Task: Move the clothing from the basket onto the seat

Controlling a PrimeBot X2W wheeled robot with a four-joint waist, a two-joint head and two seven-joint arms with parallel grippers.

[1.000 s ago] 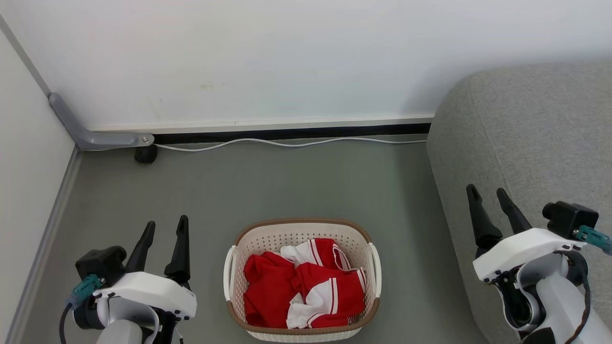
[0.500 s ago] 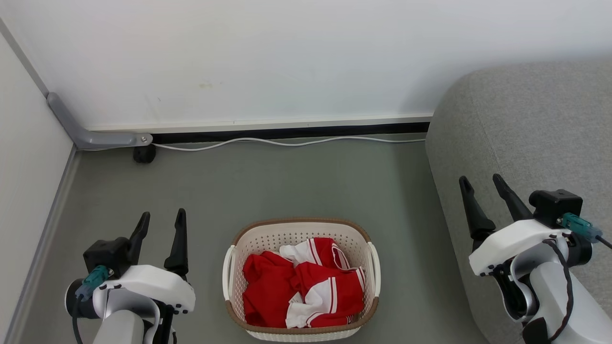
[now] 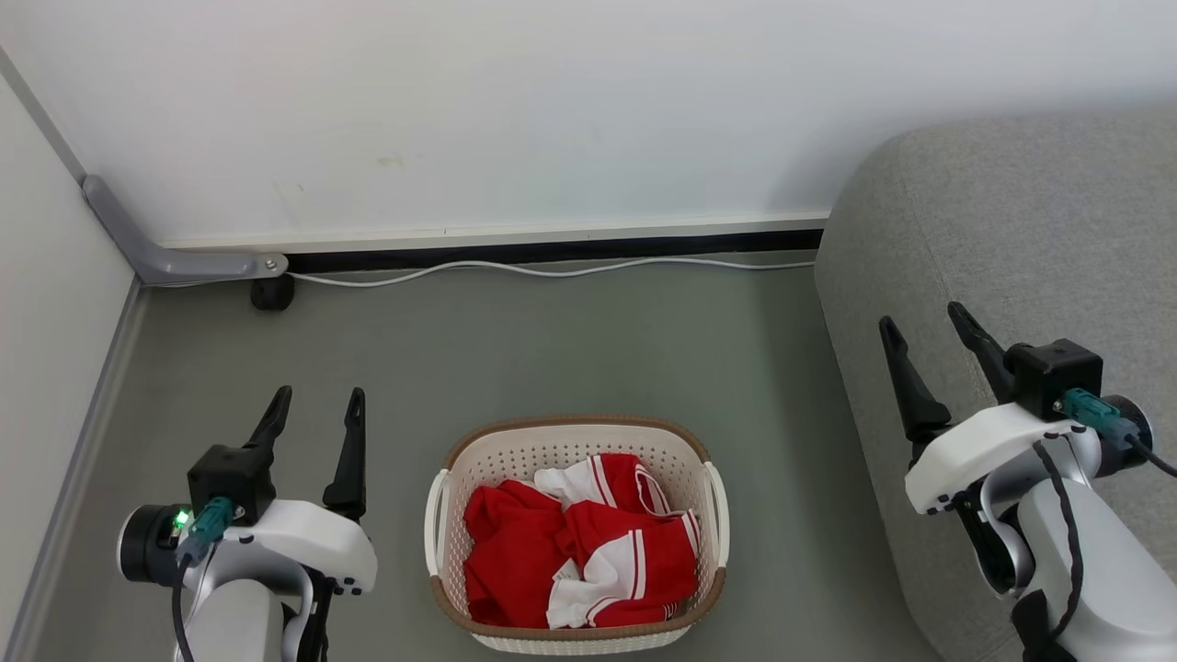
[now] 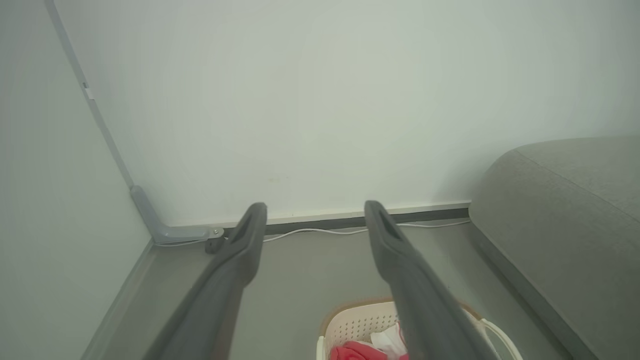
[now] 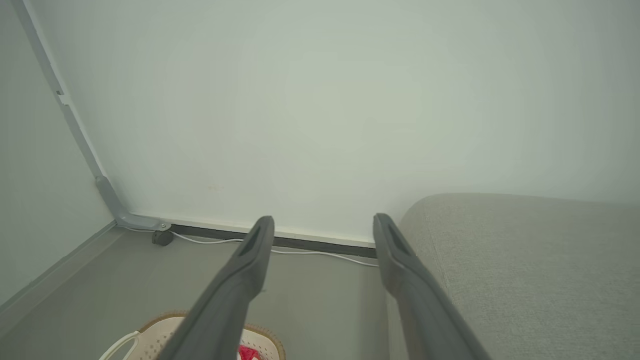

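One cream perforated plastic basket [image 3: 575, 425] on the floor held crumpled red-and-white fabric clothing [image 3: 588, 552], garment count unclear. It sat between two empty tools, fingers spread apart: left tool [image 3: 318, 397], and right tool [image 3: 922, 318] above one grey upholstered sofa [image 3: 1011, 239].
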